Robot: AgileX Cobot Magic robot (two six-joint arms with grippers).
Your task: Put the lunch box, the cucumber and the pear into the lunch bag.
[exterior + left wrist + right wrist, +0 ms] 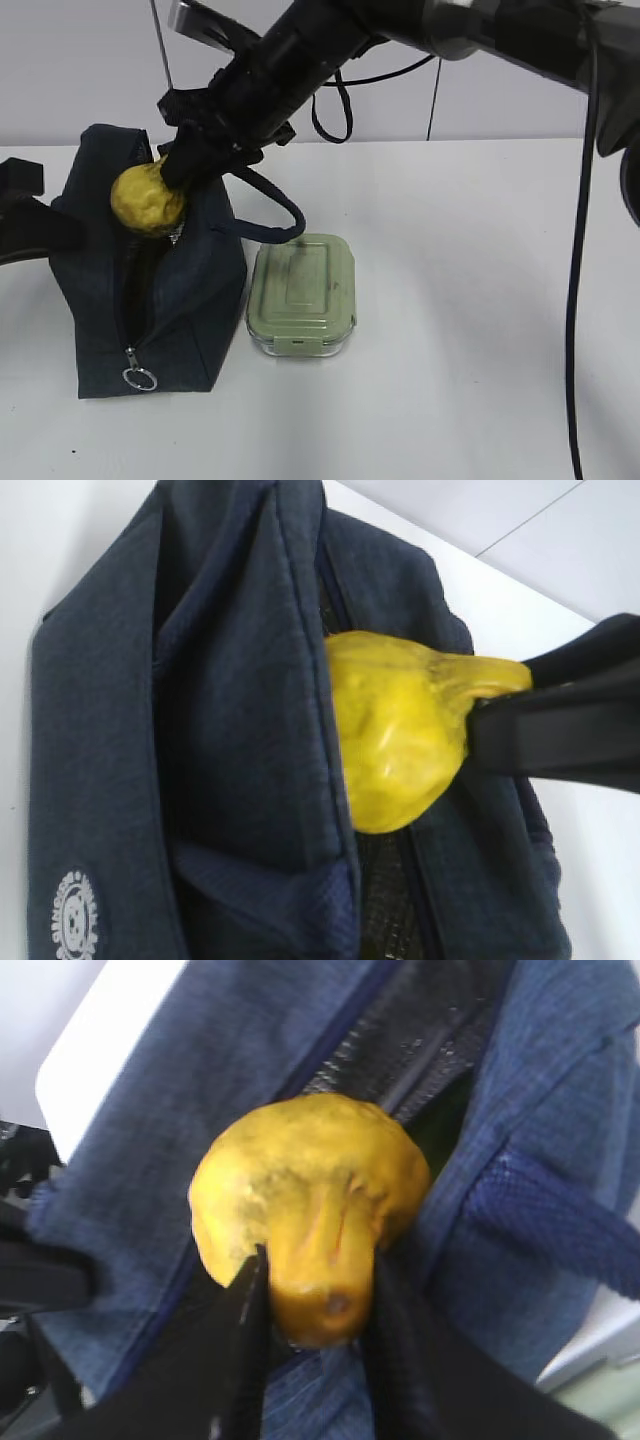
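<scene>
The right tool (315,1360) is clenched on the neck of the pear (305,1200), holding it over the open zipper slit of the lunch bag (190,280); the left tool is closed and left of the bag. The fruit should be lowered straight through the gap and released only once its body is past the zipper edges. The pear's long axis runs from the neck in the jaws, at the upper right, to its bulb pointing down-left into the bag, while the lunch box (302,294) sits on the desk (460,330) just right of the bag.

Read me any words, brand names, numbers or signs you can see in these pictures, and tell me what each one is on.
Round white logo on the lunch bag: ring lettering too blurred to read.
Lunch box lid: no text visible.
Pear, right gripper: none.
</scene>
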